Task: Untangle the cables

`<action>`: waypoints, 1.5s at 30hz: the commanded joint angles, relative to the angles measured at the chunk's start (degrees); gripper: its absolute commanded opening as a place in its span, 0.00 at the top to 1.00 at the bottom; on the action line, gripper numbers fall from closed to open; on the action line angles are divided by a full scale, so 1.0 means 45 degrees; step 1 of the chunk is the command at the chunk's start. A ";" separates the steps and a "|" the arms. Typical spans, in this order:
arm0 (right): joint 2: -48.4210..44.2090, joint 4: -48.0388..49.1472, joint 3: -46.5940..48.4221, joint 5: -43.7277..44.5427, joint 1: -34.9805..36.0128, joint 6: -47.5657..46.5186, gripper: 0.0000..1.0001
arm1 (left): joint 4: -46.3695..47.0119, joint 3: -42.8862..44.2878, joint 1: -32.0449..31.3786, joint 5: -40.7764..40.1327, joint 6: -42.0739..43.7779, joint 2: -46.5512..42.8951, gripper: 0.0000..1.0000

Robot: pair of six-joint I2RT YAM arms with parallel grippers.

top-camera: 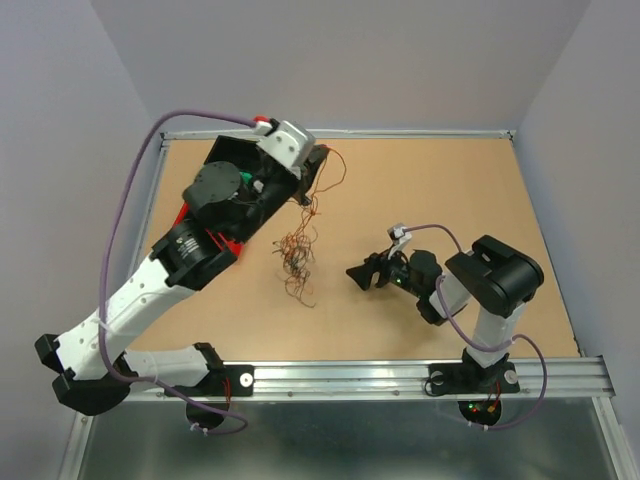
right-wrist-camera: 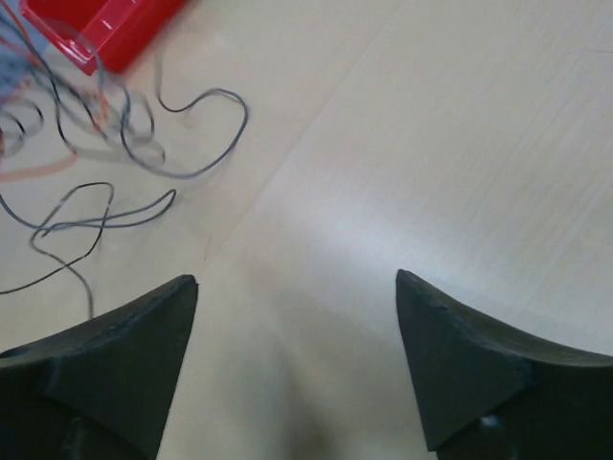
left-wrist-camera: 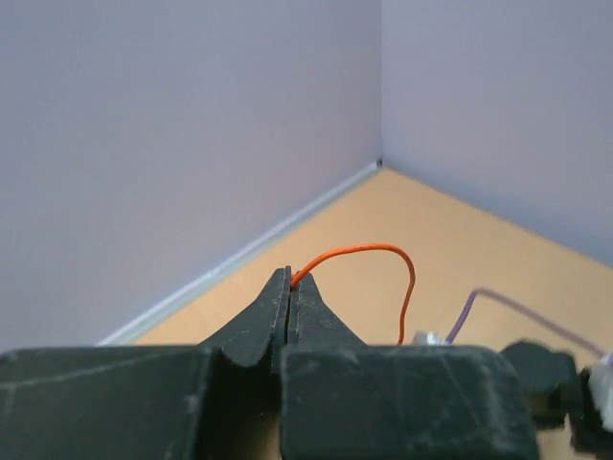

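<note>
A tangle of thin orange, brown and black cables (top-camera: 296,258) hangs over the table centre. Strands rise from it to my left gripper (top-camera: 318,160), which is raised near the far edge. In the left wrist view my left gripper (left-wrist-camera: 290,278) is shut on an orange wire (left-wrist-camera: 383,251) that arcs right and down behind the finger block. My right gripper (top-camera: 358,273) is open, low over the table to the right of the tangle. In the right wrist view its fingers (right-wrist-camera: 144,331) are wide apart and empty, with loose black wires (right-wrist-camera: 115,206) at upper left.
A red object (top-camera: 222,243) sits under my left arm; it also shows in the right wrist view (right-wrist-camera: 96,29). The table's metal rim (top-camera: 400,132) runs along the far side, with grey walls around. Purple cables run along both arms.
</note>
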 commanded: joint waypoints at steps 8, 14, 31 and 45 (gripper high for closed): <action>-0.4583 0.2284 -0.0271 -0.2470 0.0191 -0.0925 0.00 | 0.1653 -0.2719 -0.0011 0.2424 0.0550 0.0029 1.00; -0.6282 0.1050 0.1152 -0.4304 0.0231 -0.1396 0.00 | 0.1635 -0.2622 -0.0011 0.2484 0.0315 0.0204 1.00; -0.5212 -0.0667 0.5353 -0.4972 0.0465 -0.0967 0.28 | 0.0698 -0.1726 -0.0011 0.3148 -0.0466 0.0340 1.00; -0.2711 -0.0689 0.5317 -0.4132 0.1305 -0.1787 0.71 | 0.0286 0.1263 -0.0011 0.0845 0.0666 0.0323 1.00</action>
